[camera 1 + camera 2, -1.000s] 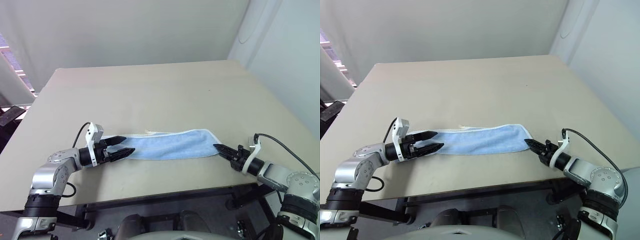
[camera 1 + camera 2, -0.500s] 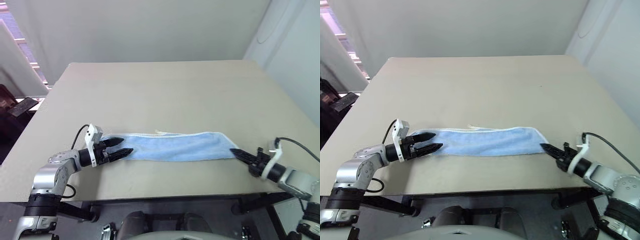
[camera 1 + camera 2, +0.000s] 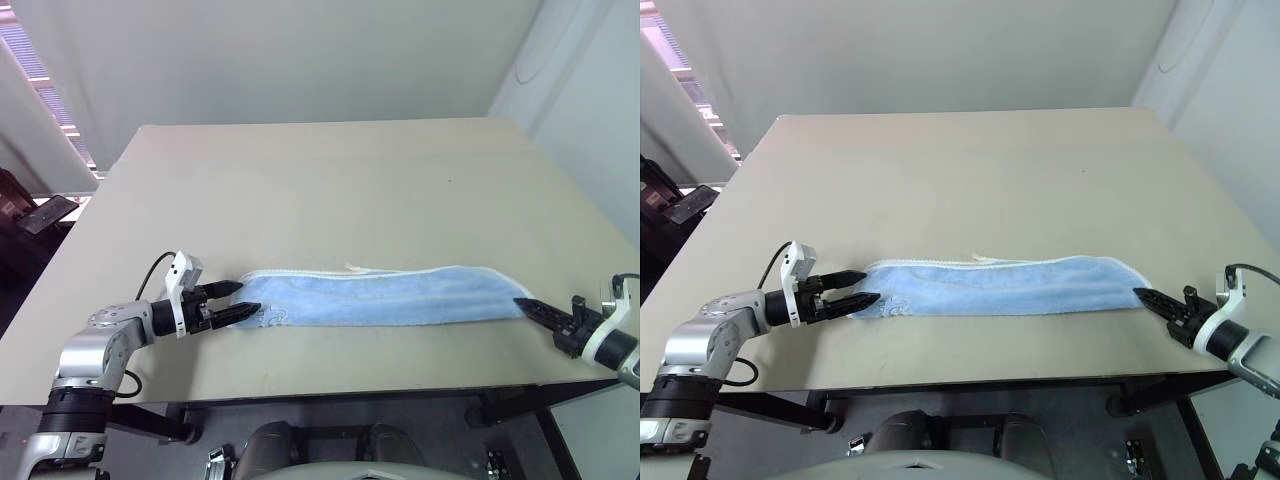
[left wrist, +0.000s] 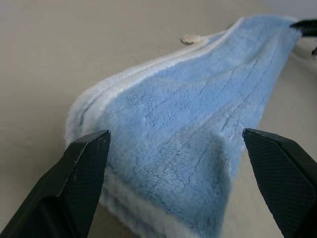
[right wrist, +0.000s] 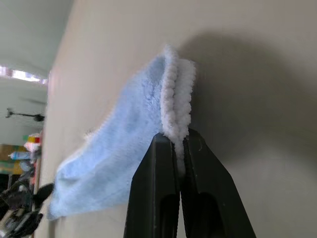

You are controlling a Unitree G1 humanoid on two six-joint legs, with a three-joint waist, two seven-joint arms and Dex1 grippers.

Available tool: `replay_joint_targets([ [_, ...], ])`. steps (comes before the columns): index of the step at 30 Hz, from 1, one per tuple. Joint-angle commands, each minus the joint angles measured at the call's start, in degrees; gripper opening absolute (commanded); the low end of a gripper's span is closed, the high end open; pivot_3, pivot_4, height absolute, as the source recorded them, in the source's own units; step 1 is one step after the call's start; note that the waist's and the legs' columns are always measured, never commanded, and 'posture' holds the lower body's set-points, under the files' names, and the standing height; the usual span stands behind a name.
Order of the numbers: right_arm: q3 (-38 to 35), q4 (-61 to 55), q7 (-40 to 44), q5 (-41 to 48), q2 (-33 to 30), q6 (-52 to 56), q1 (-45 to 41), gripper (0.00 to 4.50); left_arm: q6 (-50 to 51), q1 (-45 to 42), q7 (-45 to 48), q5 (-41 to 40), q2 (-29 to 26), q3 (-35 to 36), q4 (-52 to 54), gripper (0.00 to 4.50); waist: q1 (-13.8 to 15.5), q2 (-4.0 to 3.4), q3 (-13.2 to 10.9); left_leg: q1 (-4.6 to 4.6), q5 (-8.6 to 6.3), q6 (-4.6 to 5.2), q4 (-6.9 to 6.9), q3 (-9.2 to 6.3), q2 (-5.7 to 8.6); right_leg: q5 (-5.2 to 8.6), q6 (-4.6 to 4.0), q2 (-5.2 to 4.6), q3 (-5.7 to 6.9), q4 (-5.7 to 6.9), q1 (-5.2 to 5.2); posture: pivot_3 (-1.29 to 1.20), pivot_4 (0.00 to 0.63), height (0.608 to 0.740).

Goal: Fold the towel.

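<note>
The light-blue towel [image 3: 380, 297] lies folded into a long narrow strip across the front of the tan table [image 3: 330, 190]. A small white loop tag [image 3: 352, 267] sticks out of its far edge. My left gripper [image 3: 243, 299] is open at the strip's left end. In the left wrist view that end of the towel [image 4: 183, 148] lies between the spread fingers [image 4: 74, 188]. My right gripper [image 3: 522, 303] is shut on the towel's right end, just above the table. The right wrist view shows the doubled white edging [image 5: 176, 106] pinched in the right gripper [image 5: 177, 144].
The table's front edge [image 3: 330, 392] runs just below both arms. Its right edge lies close beyond the right gripper. A dark object [image 3: 38, 213] sits off the table's left side. Bare tabletop stretches behind the towel to the white wall.
The right gripper has moved right and slightly up with the towel's end, drawing the strip out longer and straighter. The left gripper stays open at the left end. The camera view has shifted.
</note>
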State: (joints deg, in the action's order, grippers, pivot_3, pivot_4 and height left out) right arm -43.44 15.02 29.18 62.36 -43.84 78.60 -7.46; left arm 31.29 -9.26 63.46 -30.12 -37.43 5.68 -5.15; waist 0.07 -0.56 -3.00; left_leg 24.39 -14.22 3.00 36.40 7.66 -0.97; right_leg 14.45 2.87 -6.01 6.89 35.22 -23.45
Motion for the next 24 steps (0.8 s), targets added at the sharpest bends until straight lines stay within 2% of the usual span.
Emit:
replay_joint_targets([
  [1, -0.4, -7.8, 1.9, 5.7, -1.5, 3.4, -2.9, 0.03, 0.8, 0.0, 0.2, -1.4, -1.2, 1.8, 2.5, 4.50, 0.0, -0.02, 0.0, 0.00, 0.00, 0.00, 0.00, 0.00, -0.01, 0.00, 0.00, 0.00, 0.00, 0.01, 0.00, 0.00, 0.000, 0.724],
  [6, 2.4, -13.8, 2.7, 10.2, -1.4, 6.7, -6.3, 0.03, 1.0, -0.3, -0.1, -1.3, -1.7, 1.9, 2.4, 4.50, 0.3, -0.01, 0.0, 0.02, 0.01, 0.02, 0.04, 0.00, -0.04, 0.00, 0.02, 0.04, 0.01, 0.03, -0.01, 0.00, 0.000, 0.724],
  [9, 8.6, -21.1, 3.2, 14.8, 0.4, 8.9, -9.4, 0.03, 1.0, -0.4, -0.2, -1.1, -2.0, 1.9, 2.5, 4.50, 0.3, -0.02, 0.0, 0.04, 0.00, 0.02, 0.14, 0.00, -0.05, 0.00, 0.01, 0.03, 0.01, 0.08, -0.02, 0.00, 0.000, 0.724],
  [14, 17.3, -23.8, 1.2, 16.5, 4.6, 8.1, -12.8, 0.03, 0.6, -0.5, -0.7, -0.7, -1.8, 1.5, 2.4, 4.50, 0.2, 0.03, 0.0, -0.01, -0.02, 0.03, 0.22, -0.01, -0.10, -0.01, -0.01, 0.03, 0.03, 0.10, -0.09, 0.00, 0.000, 0.724],
  [20, 30.6, -24.4, 2.0, 7.6, 9.1, 2.9, -13.4, 0.03, 0.4, 0.0, -2.0, -0.9, -0.9, 1.5, 3.3, 4.50, 0.3, 0.03, 0.0, 0.06, -0.06, 0.09, 0.30, 0.00, -0.09, -0.02, 0.00, 0.00, 0.02, 0.11, -0.13, 0.00, 0.000, 0.724],
  [24, 35.9, -22.7, 2.6, 1.5, 11.2, -1.4, -12.3, 0.03, 0.1, 1.2, -2.8, -0.9, -0.6, 1.7, 4.1, 4.50, 0.3, 0.02, 0.0, 0.08, -0.07, 0.10, 0.41, 0.02, -0.10, -0.03, 0.02, 0.00, 0.02, 0.19, -0.13, 0.00, 0.000, 0.724],
])
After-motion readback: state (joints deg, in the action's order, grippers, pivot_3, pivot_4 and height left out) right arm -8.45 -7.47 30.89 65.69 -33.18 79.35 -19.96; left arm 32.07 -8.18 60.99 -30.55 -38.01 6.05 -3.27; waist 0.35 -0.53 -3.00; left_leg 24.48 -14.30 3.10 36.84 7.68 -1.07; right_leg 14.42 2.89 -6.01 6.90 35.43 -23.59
